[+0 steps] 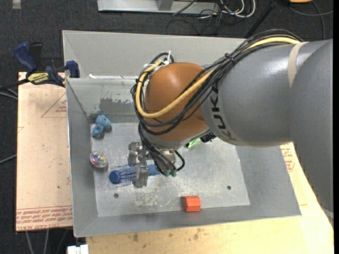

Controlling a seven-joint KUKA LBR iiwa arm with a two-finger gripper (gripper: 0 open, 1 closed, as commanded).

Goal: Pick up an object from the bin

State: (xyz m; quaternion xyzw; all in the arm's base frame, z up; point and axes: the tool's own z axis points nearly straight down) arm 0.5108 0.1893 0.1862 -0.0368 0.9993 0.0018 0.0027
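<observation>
- Bin [212, 180]: grey sheet metal with a flat floor and sloped walls. The floor is matt and carries pale scuffs and specks at 6 o'clock of the gripper.
- Arm [275, 94]: a smooth, rounded grey casing that enters from 3 o'clock and covers the bin's 1 to 3 o'clock area.
- Cover [172, 97]: a glossy orange-brown dome on the wrist, directly above the gripper.
- Cables [159, 112]: a yellow and black bundle looped across the cover and routed back along the arm.
- Gripper [139, 167]: bare grey metal with a blocky shape. It sits low in the bin, left of the floor's centre and directly over the cylinder. Whether it is apart, together or clamped cannot be determined.
- Cylinder [123, 175]: a dark blue tube with a ribbed or bristled surface. It lies flat on the floor along the 9 to 3 o'clock line. Its left end projects clear of the gripper, and its right part passes under the gripper.
- Lump [100, 125]: light blue, knobbly and matt. It lies at 10 o'clock of the gripper, near the back wall.
- Ball [98, 160]: small, round and shiny, with mixed colours. It lies at 9 o'clock of the gripper, near the cylinder's left end and apart from it.
- Cube [192, 203]: orange, matt and sharp-edged. It lies at 4 o'clock of the gripper, against the front wall and well apart from the other items.
</observation>
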